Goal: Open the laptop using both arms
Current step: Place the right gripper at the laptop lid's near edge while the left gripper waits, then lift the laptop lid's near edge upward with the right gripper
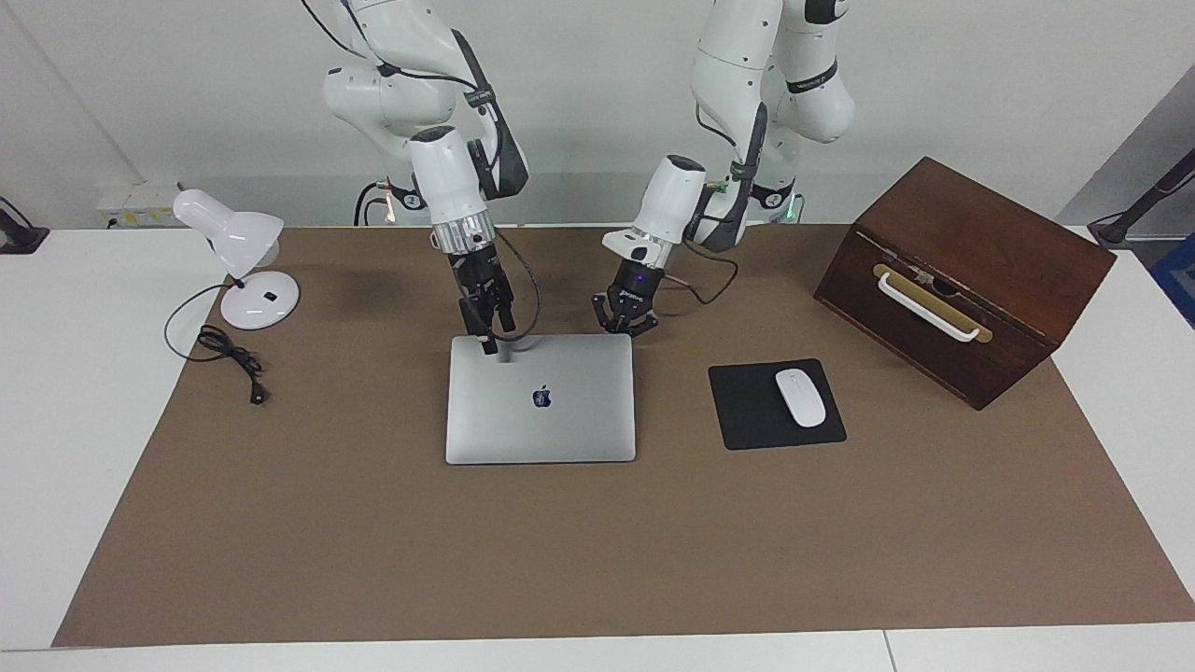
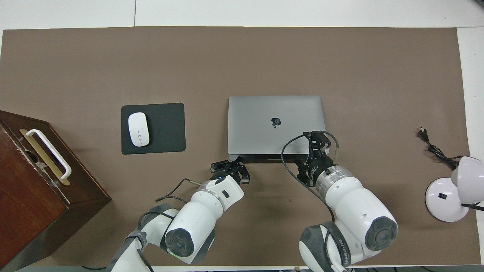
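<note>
Surface (image 1: 597,560) w/ brown mat covering most of it, white margins at edges. Dark wooden box (image 1: 962,275) w/ white handle sits at left arm's end, tilted askew. Two white arms come in from robots' side.

Laptop (image 1: 541,399), silver-grey, logo on lid, lies closed & flat around mid-surface, roughly between the two arms; its edge nearest the robots shows a dark seam in overhead view (image 2: 276,126).

White desk lamp (image 1: 238,261) at right arm's end, its black cord (image 1: 229,353) looped on the mat beside it, plug lying loose. Black mouse pad (image 1: 775,404) beside the laptop toward left arm's end, not touching it; white mouse (image 1: 801,398) on the pad.

Right pincer (image 1: 487,345) points steeply down over the lid corner nearest the robots, on right arm's end; tip's height over the lid unclear, contact not certain. Fingers wide open. Overhead view: same pincer (image 2: 317,141) covers that lid corner, cable looping by it.

Left pincer (image 1: 625,324) low at the laptop's near-robot edge, at the corner toward left arm's end, fingertips together, nothing held. Overhead view puts it (image 2: 238,168) just at that edge; touching or not, can't tell.
</note>
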You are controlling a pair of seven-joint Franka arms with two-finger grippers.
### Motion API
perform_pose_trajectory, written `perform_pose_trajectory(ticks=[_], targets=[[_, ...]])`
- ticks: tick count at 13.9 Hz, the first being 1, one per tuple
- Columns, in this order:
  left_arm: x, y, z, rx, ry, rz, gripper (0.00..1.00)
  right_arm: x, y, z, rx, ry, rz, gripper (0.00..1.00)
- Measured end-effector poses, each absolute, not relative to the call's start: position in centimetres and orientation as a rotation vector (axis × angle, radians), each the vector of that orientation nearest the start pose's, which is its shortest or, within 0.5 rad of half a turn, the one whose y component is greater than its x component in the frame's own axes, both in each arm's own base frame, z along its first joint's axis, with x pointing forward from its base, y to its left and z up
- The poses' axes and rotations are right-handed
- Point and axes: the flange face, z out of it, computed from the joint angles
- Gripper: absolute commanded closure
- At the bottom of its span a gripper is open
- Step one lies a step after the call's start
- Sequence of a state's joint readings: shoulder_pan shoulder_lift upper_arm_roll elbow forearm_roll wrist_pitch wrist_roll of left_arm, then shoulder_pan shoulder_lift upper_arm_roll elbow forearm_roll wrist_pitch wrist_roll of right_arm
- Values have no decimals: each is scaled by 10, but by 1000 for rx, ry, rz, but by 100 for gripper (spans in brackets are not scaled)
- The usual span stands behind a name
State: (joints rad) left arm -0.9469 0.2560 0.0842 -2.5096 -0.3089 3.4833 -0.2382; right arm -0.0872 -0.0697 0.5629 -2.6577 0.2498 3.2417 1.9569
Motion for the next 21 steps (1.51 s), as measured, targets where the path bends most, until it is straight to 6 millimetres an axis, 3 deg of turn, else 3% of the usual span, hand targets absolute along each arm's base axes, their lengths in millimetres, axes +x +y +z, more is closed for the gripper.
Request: perform_pose_trajectory(ticks=[17, 21], targets=[[359, -363, 267, -3290, 507, -1071, 100, 441, 193, 343, -1649, 1871, -279, 2], [359, -363, 267, -3290, 505, -1071, 100, 445, 184, 343, -1676, 1852, -307, 2]])
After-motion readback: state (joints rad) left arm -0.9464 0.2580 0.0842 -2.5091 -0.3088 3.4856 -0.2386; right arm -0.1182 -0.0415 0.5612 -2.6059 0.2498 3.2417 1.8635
